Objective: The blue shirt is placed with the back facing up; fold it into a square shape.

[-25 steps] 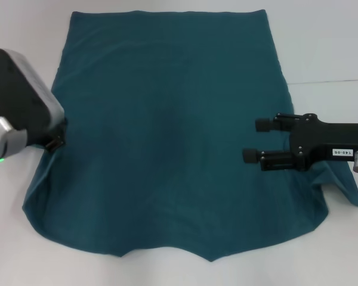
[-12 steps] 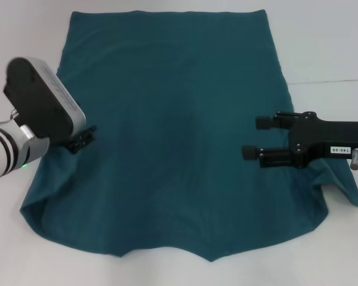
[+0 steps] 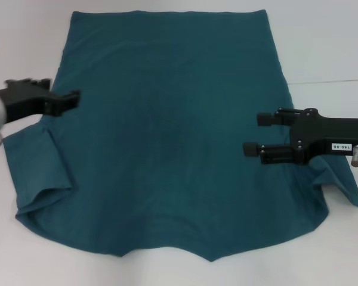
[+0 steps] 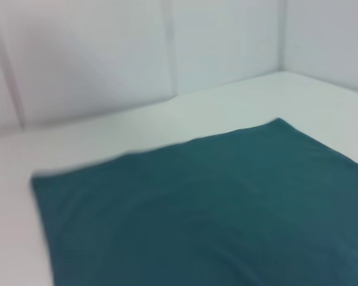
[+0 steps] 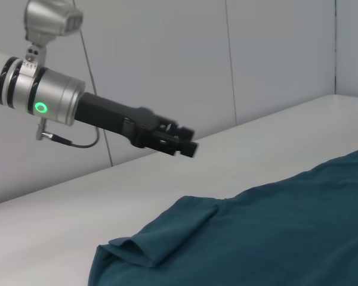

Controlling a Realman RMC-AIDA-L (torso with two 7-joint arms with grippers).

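Shirt: the blue shirt (image 3: 167, 131) lies flat, covering part of the white table (image 3: 322, 42), its left sleeve loosely folded near the left edge, probably the first fold. Left gripper (image 3: 71, 98) hovers above it, fingers opening; right gripper (image 3: 253, 134) hovers, fingers spread, holding nothing. Right wrist view alone shows the left gripper (image 5: 185, 143) clear of the cloth.

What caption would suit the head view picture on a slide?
Blue shirt spread flat on a white table, left hand raised above its rumpled sleeve, right hand open over the other side.
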